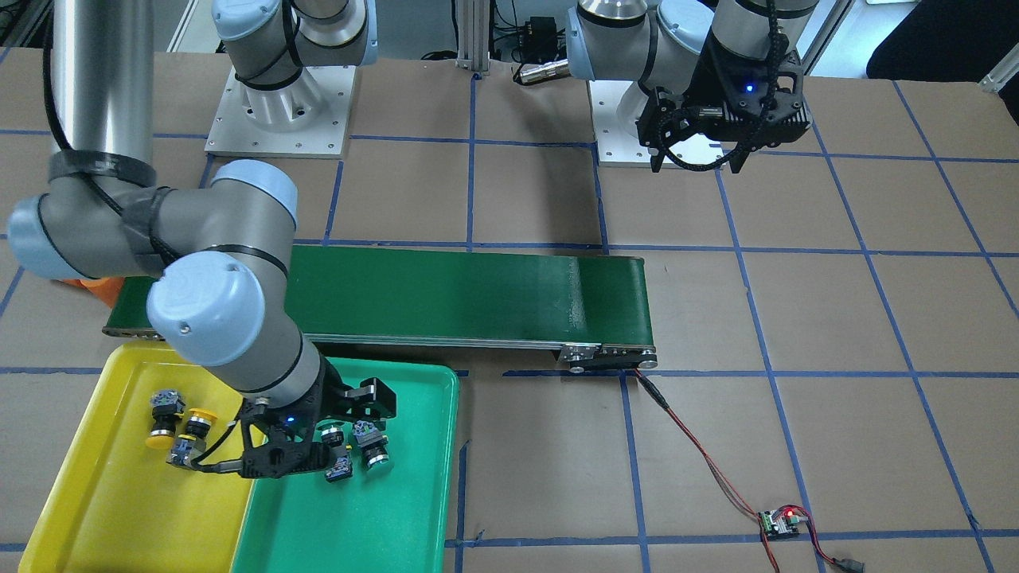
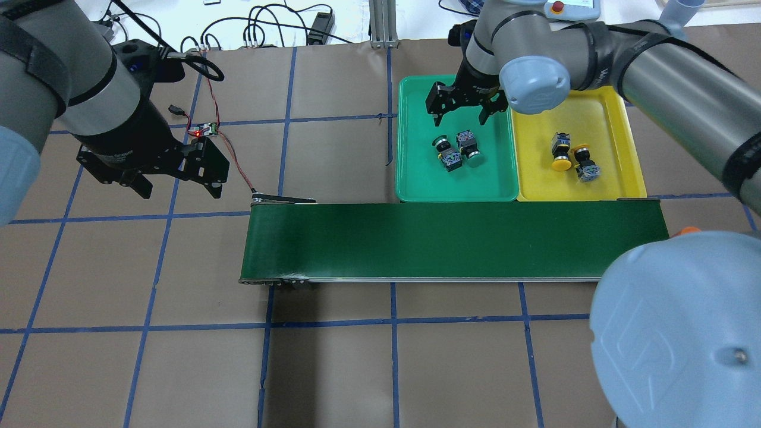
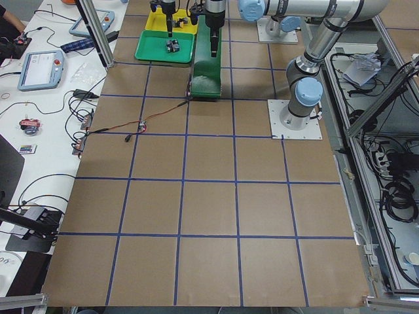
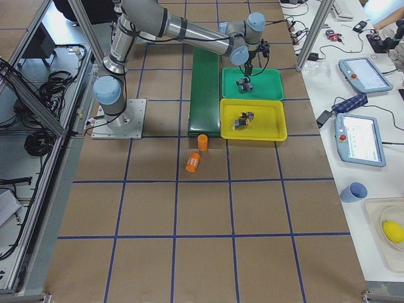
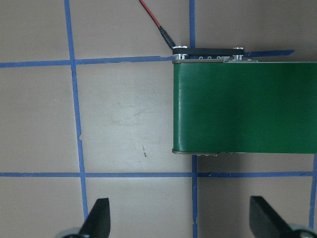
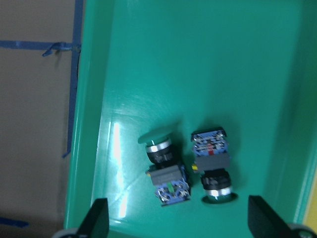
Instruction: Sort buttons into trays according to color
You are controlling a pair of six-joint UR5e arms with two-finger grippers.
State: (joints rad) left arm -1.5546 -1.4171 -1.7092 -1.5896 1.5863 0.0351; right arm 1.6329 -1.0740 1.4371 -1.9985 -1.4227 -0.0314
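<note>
Trays: shallow rect. green plastic tray (image 2: 428,181) & matching bright yellow plastic tray (image 2: 618,175), side by side on brown paper-covered table (image 2: 333,368), both just beyond long dark-green conveyor belt (image 2: 452,241).
Green btns: first green-capped black push-button (image 2: 447,153) & second green-capped black push-button (image 2: 468,147) lie on their sides in green tray, close together, near its middle.
Yellow btns: first yellow-capped black push-button (image 2: 560,151) & second yellow-capped black push-button (image 2: 585,160) lie in yellow tray, just beside each other.
Right gripper (image 2: 461,119): above green tray, fingers spread wide, nothing held; wrist cam looks down on both green btns.
Left gripper (image 2: 181,190): well apart from trays, above bare table near conveyor's other end, fingers wide, empty.
Extras: small circuit board w/ red light (image 2: 203,129), wired to conveyor end; upright orange cylinder (image 4: 202,142) & lying orange cylinder (image 4: 192,163) on table near yellow tray.
</note>
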